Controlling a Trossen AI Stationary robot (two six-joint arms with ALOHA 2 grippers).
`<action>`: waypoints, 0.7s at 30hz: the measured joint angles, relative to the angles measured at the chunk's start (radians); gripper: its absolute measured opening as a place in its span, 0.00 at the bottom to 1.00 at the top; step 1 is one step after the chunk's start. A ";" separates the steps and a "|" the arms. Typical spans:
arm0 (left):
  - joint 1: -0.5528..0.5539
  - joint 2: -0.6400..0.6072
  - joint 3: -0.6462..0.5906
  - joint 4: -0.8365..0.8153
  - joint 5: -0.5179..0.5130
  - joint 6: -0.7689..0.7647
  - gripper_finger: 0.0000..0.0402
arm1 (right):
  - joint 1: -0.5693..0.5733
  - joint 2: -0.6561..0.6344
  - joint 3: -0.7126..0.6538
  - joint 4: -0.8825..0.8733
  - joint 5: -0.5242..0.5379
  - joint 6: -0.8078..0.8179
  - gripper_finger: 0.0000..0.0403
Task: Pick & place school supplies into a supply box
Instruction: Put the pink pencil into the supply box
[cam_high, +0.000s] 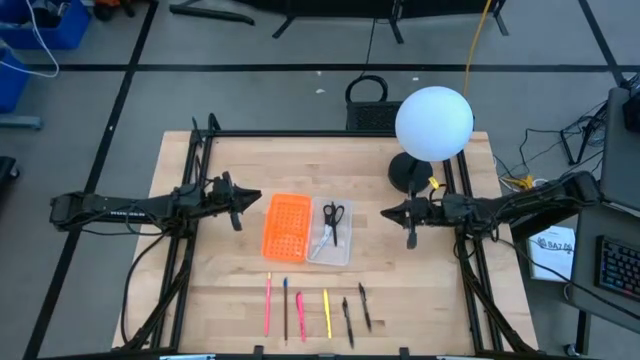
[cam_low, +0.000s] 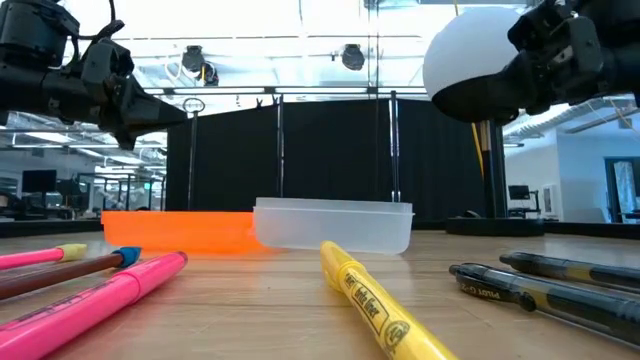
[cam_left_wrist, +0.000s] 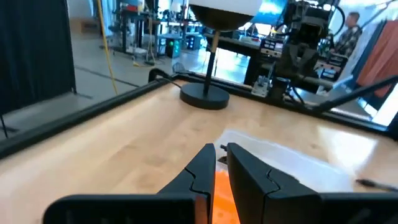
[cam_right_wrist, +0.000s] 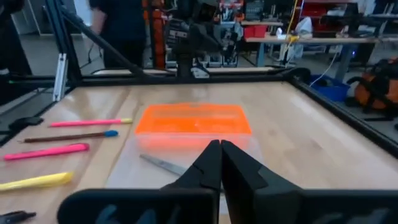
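Observation:
The supply box, a clear tray (cam_high: 341, 251), sits mid-table with black-handled scissors (cam_high: 333, 222) lying inside it. An orange perforated piece (cam_high: 285, 225) lies flat against the tray's left side. Several pens lie in a row near the front edge: pink (cam_high: 268, 303), brown (cam_high: 285, 310), pink (cam_high: 300, 314), yellow (cam_high: 327, 313) and two black (cam_high: 347, 322). My right gripper (cam_right_wrist: 220, 144) hovers shut and level, right of the tray, holding nothing. My left gripper (cam_left_wrist: 221, 151) hovers left of the orange piece, shut but for a slit, also holding nothing.
A lamp with a white globe (cam_high: 433, 122) and a black base (cam_high: 405, 172) stands at the table's far right. Black frame rails (cam_high: 195, 150) run along the table's edges. Bare wood lies between the pens and the tray. A person (cam_right_wrist: 121, 25) stands beyond the table.

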 joint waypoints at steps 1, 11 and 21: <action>0.000 0.000 0.000 -0.008 -0.002 -0.008 0.13 | -0.001 0.000 -0.002 0.007 -0.010 -0.019 0.00; 0.000 0.000 0.000 -0.029 -0.025 -0.055 0.13 | -0.014 -0.265 -0.009 -0.166 -0.017 -0.101 0.00; -0.026 0.000 0.062 -0.204 -0.122 -0.145 0.02 | 0.075 -0.483 -0.125 -0.164 -0.014 -0.105 0.00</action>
